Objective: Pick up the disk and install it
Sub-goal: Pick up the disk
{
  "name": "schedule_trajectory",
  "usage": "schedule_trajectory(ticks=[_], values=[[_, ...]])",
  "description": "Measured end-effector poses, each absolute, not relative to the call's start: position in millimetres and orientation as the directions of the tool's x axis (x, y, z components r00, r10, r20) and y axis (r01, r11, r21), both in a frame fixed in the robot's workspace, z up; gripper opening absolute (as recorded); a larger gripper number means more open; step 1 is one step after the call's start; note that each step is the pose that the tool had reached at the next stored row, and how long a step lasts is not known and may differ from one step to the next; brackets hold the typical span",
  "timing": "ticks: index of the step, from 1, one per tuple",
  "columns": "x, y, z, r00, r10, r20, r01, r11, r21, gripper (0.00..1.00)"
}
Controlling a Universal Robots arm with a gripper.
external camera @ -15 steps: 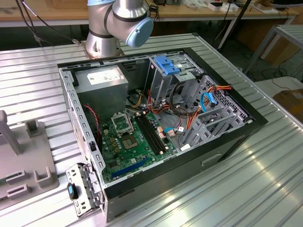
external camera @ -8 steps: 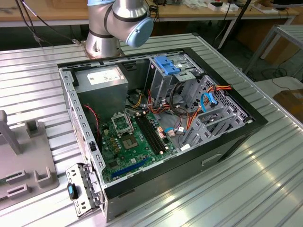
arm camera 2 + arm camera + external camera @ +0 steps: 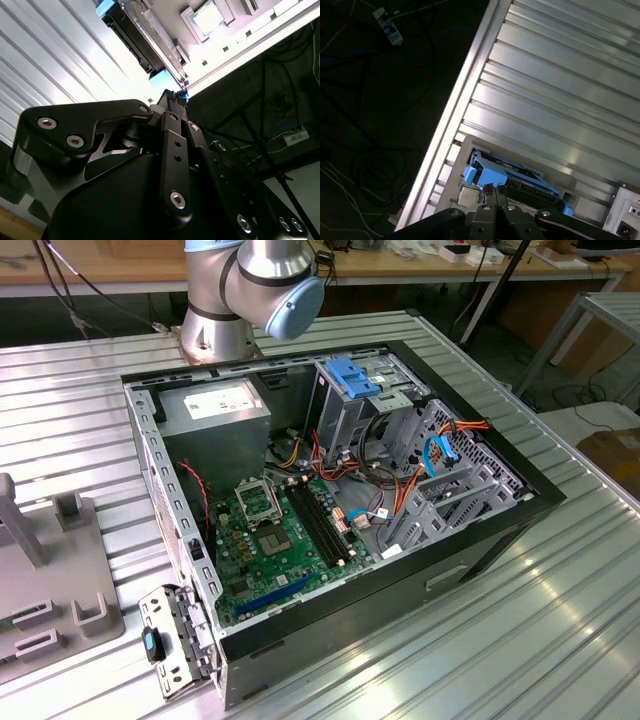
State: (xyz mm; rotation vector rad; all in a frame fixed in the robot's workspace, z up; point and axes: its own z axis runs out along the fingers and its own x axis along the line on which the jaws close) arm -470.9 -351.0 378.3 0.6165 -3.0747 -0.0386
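From my console, at the exterior view's left, I see a grey fixture sitting on the ribbed metal table. Beside it lies the open computer case. The power-supply box sits in its far corner, with the arm's base standing just behind. The green motherboard lies on the case floor. The drive cage, with its blue latch, stands further toward the exterior view's right (orange and blue cables crowd beside it). In the first wrist view the disk, blue rails showing, sits in a pale holder near the table's edge. The gripper has its tip in the air, well above the disk. I cannot tell how the jaws stand, or whether anything is between them.
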Motion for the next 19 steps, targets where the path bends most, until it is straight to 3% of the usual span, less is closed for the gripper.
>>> schedule_trajectory(ticks=[13, 19], values=[[-470.8, -348.9, 376.3, -0.748, -0.663, 0.0, -0.663, 0.748, 0.025, 0.11], [-470.8, -343.4, 370.1, -0.564, -0.826, -0.003, -0.825, 0.564, 0.022, 0.11]])
